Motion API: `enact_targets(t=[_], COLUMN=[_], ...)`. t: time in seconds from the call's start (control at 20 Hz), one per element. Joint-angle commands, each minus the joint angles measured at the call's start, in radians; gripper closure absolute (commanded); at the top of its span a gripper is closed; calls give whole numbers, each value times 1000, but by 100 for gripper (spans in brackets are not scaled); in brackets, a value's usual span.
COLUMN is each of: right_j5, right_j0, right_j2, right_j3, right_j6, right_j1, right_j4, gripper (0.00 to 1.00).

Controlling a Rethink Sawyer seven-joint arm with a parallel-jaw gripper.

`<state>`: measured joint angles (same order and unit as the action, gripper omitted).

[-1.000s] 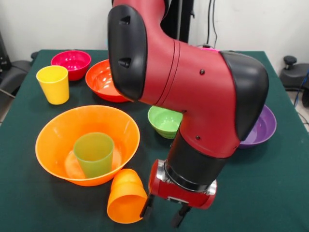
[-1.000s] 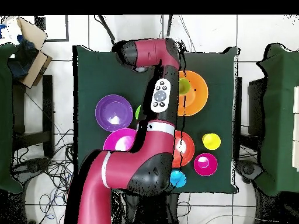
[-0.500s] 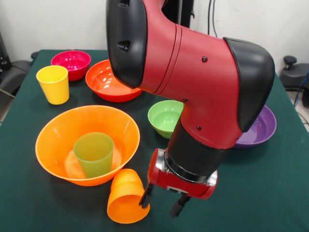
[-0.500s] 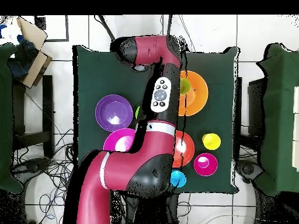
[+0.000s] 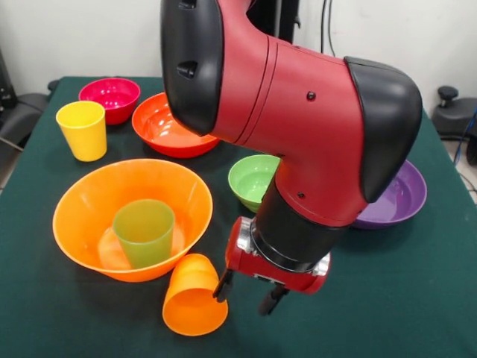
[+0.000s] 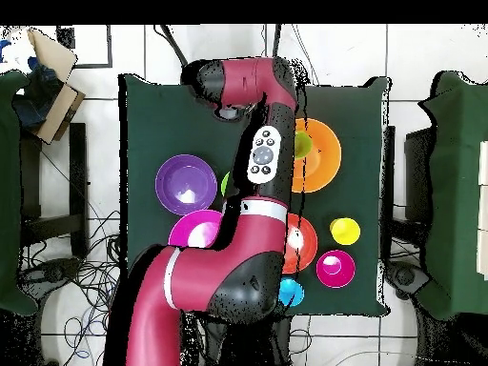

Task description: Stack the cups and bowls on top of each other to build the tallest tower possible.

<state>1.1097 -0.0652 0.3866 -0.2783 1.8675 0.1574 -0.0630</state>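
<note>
Two spread fingers of the empty hand (image 5: 245, 295), one against the tipped orange cup (image 5: 192, 296).

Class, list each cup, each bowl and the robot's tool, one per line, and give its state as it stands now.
orange cup: on its side, against the large orange bowl
green cup: upright in the large orange bowl
large orange bowl: upright
yellow cup: upright, empty
crimson bowl: upright, empty
light green bowl: upright, empty
tool: open, beside the orange cup
</note>
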Motion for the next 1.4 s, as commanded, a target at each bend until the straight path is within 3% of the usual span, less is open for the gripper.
enact_targets(t=[0.05, 0.3, 0.8, 1.0, 1.4], right_j5=[85, -31, -45, 4, 109], right_j0=[-39, -56, -67, -78, -67], right_j2=[-88, -116, -124, -144, -135], right_j3=[-122, -109, -97, -64, -90], right_j6=[-141, -166, -211, -234, -203], right_j1=[58, 105, 129, 158, 110], right_j4=[11, 25, 32, 4, -16], gripper=[0, 0, 0, 0, 0])
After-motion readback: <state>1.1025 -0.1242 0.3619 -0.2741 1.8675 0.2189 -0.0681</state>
